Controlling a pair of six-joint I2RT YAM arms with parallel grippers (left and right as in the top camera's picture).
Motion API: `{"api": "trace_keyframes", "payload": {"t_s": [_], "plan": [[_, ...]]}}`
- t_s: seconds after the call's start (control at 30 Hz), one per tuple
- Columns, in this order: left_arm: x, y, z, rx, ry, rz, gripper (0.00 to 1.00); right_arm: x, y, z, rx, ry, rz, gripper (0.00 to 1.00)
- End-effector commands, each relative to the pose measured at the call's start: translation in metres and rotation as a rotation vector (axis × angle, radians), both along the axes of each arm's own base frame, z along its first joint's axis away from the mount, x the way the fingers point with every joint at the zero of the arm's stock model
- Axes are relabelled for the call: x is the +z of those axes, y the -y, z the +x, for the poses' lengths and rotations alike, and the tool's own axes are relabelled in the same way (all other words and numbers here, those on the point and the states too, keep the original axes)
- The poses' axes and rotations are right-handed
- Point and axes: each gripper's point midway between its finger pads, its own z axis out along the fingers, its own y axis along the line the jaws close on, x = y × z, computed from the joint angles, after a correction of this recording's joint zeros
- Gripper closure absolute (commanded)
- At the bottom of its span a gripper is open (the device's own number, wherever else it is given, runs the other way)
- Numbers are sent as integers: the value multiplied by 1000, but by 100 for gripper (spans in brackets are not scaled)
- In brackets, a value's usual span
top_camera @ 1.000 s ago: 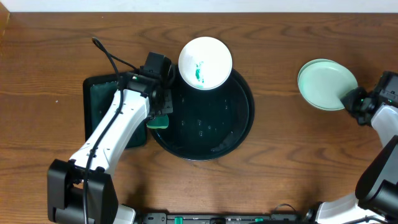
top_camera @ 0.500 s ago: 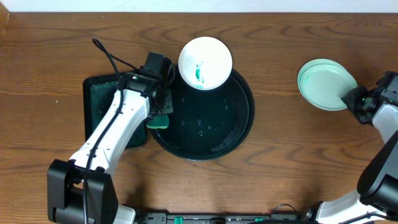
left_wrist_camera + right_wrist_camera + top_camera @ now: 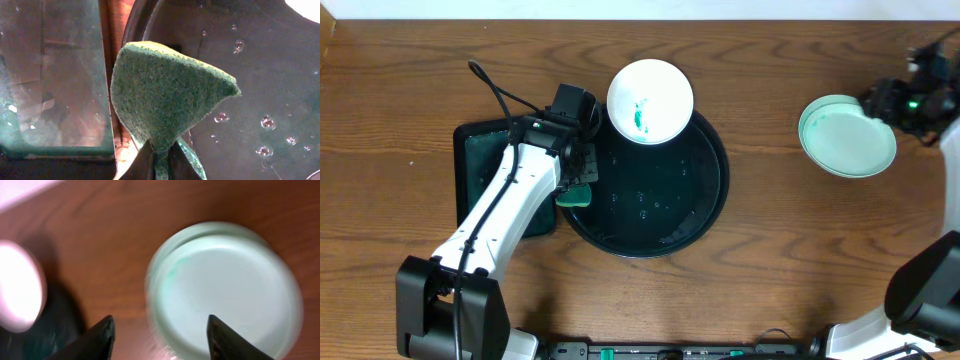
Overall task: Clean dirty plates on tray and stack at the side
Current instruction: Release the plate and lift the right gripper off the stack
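A white plate [image 3: 650, 102] with a teal smear rests on the far rim of the round black tray [image 3: 690, 205]; it also shows as a pale blur [image 3: 17, 285] at the left of the right wrist view. A mint-green plate [image 3: 847, 136] lies on the table at the right, apparently on another of the same colour. My right gripper [image 3: 880, 100] hovers open by this plate's far right edge, with the mint plate [image 3: 225, 290] below its spread fingers and nothing held. My left gripper [image 3: 160, 162] is shut on a green sponge [image 3: 165, 95] over the tray's left rim.
A rectangular black tray [image 3: 480, 180] holding water lies left of the round tray, partly under my left arm. Water drops [image 3: 265, 122] dot the round tray's floor. Bare wooden table [image 3: 770, 220] lies between the round tray and the mint plate.
My right gripper has opened, let go of the mint plate's near right edge and swung up to its far right side. The left arm and sponge have not moved.
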Motion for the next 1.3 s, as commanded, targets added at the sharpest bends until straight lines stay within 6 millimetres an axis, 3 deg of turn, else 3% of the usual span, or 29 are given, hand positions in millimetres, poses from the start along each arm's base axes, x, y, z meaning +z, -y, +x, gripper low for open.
{"api": "trace_keyframes", "payload": {"t_s": [0.0,0.07,0.23,0.57,0.7,1.0,1.07,1.17,1.27], "plan": [[4,0,6,-2,13,3,93,-14,-19,-13,32,-93,-38,62],[4,0,6,-2,13,3,93,-27,-15,-22,-71,-170,-39,82],[5,0,6,-2,14,3,93,-54,0,-34,-231,-270,-52,96],[4,0,5,-2,12,3,93,-136,12,-28,-302,-428,-51,99],[4,-1,2,-2,-1,7,93,-155,13,-26,-307,-450,-49,99],[4,-1,2,-2,-1,7,93,-154,11,-23,-304,-440,-38,94],[4,-1,2,-2,-1,7,92,-148,-3,-16,-209,-407,3,96],[4,-1,2,-2,-1,7,93,-117,-27,-1,-71,-314,36,92],[4,-1,2,-2,-1,7,93,-66,-60,13,96,-162,10,83]]}}
